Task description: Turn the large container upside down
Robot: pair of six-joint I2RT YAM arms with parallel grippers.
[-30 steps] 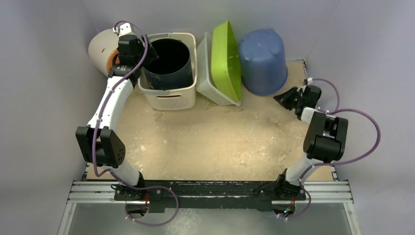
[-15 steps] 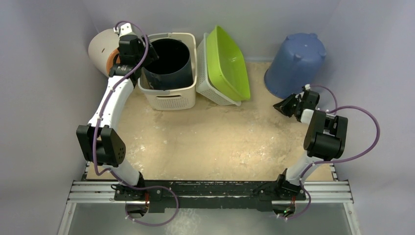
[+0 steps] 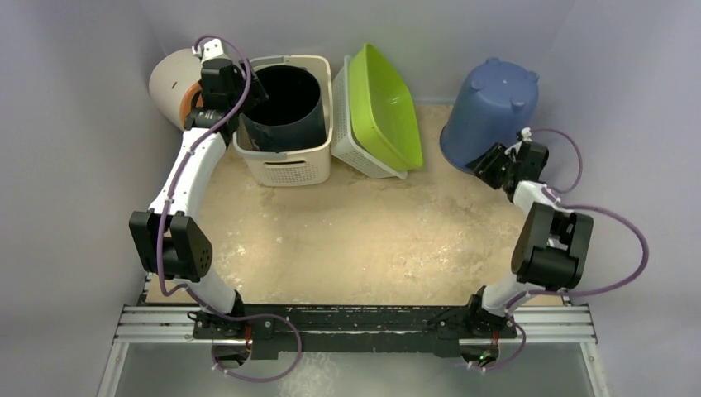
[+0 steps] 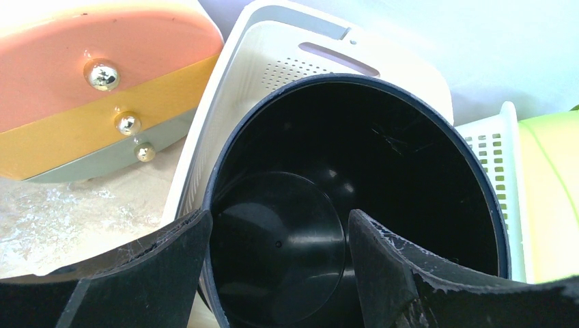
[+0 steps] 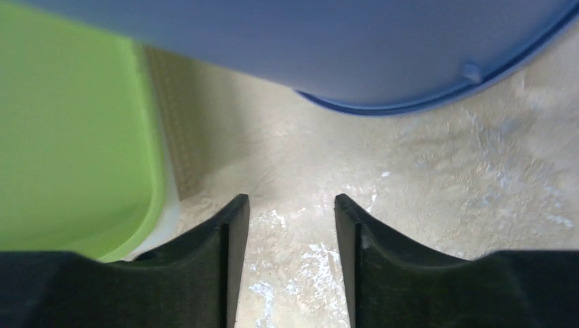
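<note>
The large container, a blue bucket [image 3: 488,112], stands at the far right with its footed base facing up and its rim towards the table. In the right wrist view its blue wall [image 5: 341,48] fills the top, just beyond my fingertips. My right gripper [image 3: 488,164] sits at the bucket's near rim, open; only bare table shows between its fingers [image 5: 291,205]. My left gripper [image 3: 252,91] hangs open over a black bucket [image 4: 355,171], one finger on either side of its near rim [image 4: 280,225].
The black bucket [image 3: 285,103] sits inside a cream basket [image 3: 285,169]. A green tub [image 3: 384,99] leans in a white perforated basket [image 3: 351,145] beside it. A pink and orange round box [image 3: 169,83] lies at the far left. Walls close in on three sides.
The blue bucket has swung right, away from the green tub. The green tub has dropped back. My right gripper stayed at the bucket's rim and opened.
</note>
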